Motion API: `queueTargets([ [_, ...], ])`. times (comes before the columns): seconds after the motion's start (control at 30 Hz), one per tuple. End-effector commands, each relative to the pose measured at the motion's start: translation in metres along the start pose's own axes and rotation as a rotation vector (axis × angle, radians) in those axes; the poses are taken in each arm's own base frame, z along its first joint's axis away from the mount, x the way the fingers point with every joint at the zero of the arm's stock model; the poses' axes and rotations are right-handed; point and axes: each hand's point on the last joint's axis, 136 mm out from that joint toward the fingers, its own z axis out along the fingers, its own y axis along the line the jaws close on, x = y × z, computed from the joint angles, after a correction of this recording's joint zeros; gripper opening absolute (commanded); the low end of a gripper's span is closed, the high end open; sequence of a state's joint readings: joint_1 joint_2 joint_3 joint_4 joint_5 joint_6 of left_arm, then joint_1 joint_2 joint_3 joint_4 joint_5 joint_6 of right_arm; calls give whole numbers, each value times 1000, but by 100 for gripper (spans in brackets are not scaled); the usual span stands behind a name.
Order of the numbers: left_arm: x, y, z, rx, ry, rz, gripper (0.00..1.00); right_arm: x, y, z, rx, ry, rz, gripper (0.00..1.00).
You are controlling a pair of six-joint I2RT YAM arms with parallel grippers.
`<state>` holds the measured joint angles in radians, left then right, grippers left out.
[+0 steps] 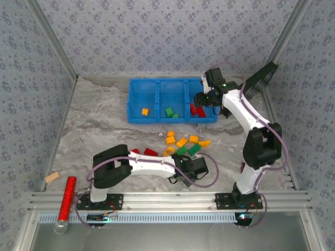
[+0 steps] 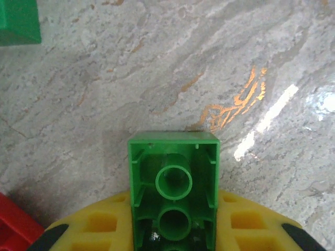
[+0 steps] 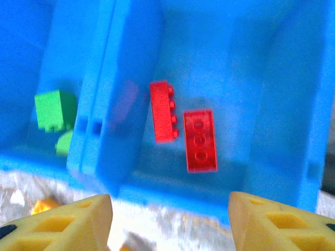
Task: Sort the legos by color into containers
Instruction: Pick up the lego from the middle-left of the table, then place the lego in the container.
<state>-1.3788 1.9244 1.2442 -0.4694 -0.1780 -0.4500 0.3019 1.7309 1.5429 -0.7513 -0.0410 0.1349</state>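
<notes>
- Left end effector (image 2: 174, 232): clamped on green brick (image 2: 174, 172), close over bench (image 2: 157, 63).
- Right end effector (image 3: 170, 219): fingers apart, above blue tray (image 3: 104, 78), right compartment, which holds two red bricks (image 3: 200, 140).
- Loose bricks (image 1: 181, 142): on bench, near tray front.

The bright blue plastic tray (image 1: 158, 97) sat at upper centre; small studded plastic bricks (image 1: 181, 142) lay scattered below it.

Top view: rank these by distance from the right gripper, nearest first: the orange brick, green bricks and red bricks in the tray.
1. Red bricks, right compartment, beside the right gripper.
2. Green bricks, middle compartment.
3. Orange brick, left compartment.
</notes>
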Motion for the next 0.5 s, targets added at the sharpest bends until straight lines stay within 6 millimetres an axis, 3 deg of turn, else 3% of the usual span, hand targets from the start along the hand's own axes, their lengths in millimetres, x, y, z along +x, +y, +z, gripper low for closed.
queueTargets([
  [0.0, 26, 5, 10, 19, 94, -17, 21, 28, 0, -26, 0, 23, 35, 62],
  [0.17, 7, 34, -11, -21, 49, -58, 17, 69, -3, -62, 4, 11, 88, 63],
  [0.27, -23, 69, -38, -40, -29, -87, 17, 97, -4, -76, -14, 30, 123, 64],
  [0.3, -35, 81, -51, -41, -65, -100, 17, 114, -7, -74, -7, 58, 132, 64],
  [0.47, -93, 144, -101, -67, -239, -162, 19, 154, -5, -81, -51, 56, 170, 64],
])
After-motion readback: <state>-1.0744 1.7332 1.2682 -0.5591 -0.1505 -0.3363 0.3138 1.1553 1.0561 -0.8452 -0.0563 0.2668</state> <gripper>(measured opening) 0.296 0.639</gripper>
